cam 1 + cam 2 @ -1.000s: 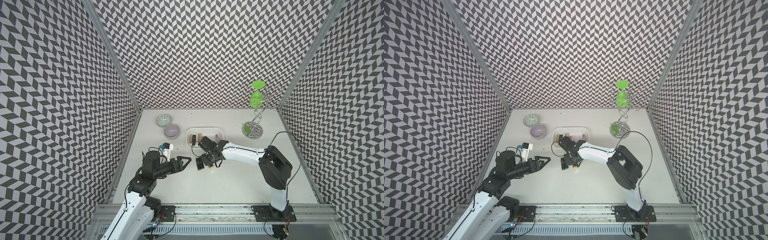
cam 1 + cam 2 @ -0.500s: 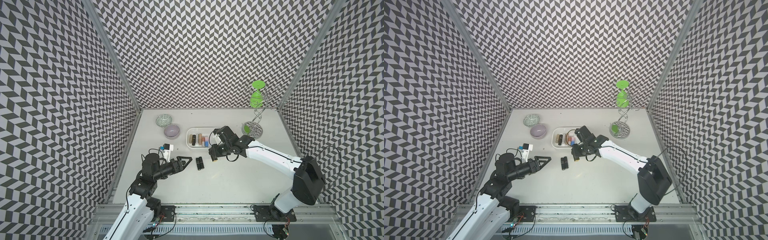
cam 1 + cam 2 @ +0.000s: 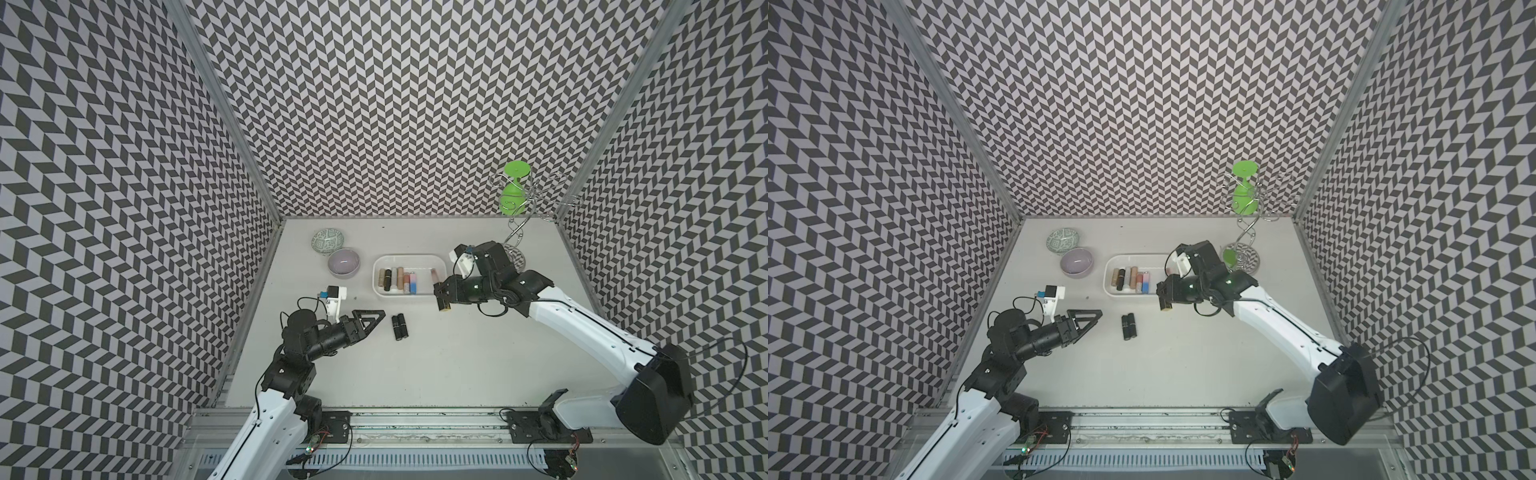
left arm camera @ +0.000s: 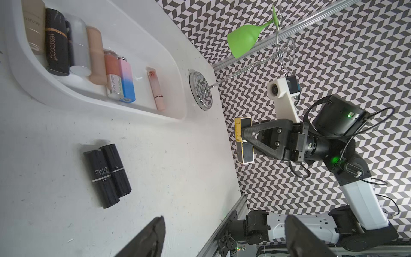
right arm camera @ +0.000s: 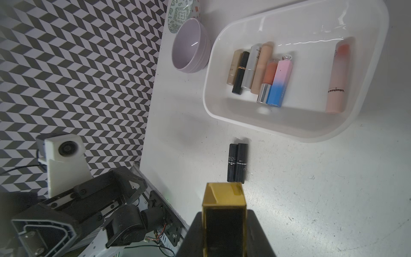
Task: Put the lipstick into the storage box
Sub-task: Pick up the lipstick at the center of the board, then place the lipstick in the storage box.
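Right hand (image 3: 440,296) clenched on a gold-and-black lipstick (image 3: 445,306), gripped crosswise at the fingertips, off the table (image 3: 457,365). That lipstick sits just beside the near right corner of the storage box (image 3: 419,265), not inside it. Box holds a row of lipsticks (image 3: 395,280) plus one pink tube (image 3: 434,276) apart from the row. Two black lipsticks (image 3: 400,327) lie side by side, touching, on the table between both hands. Left hand (image 3: 375,321) released, jaws wide, near that pair, holding nothing.
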You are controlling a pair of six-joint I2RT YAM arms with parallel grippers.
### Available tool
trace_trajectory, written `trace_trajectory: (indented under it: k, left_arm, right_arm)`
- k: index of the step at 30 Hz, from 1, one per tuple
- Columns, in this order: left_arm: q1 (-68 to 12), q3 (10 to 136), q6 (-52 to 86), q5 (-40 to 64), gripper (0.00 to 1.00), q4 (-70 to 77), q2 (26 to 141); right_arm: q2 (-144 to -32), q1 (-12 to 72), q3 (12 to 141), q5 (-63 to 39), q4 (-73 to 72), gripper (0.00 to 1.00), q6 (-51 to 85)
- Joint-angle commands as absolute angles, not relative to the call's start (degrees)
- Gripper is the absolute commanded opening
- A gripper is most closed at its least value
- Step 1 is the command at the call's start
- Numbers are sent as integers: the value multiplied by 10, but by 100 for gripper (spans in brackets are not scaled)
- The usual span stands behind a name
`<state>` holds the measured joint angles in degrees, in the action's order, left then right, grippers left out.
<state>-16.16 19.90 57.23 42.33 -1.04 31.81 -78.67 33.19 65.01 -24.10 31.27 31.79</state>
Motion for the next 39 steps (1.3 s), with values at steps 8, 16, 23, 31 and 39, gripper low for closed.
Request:
trace_trajectory:
  k: [8,16,23,31,39]
  left_arm:
    - [-180,227,565,439,87,39,358]
    - [-191,248,545,439,87,22,376]
    - [-192,267,511,434,87,-27,391]
    - [-192,293,464,425,87,-90,411]
    - [-192,324,412,416,87,-150,439]
  right_arm:
    - [-813,307,713,-264,287,26,297]
    - [-885,295,776,-258,316,26,268]
    - [-946,294,811,-244,332,26,247]
    - [-1003,294,835,-235,325,25,239]
    - [-1057,294,864,-236,318,25,238]
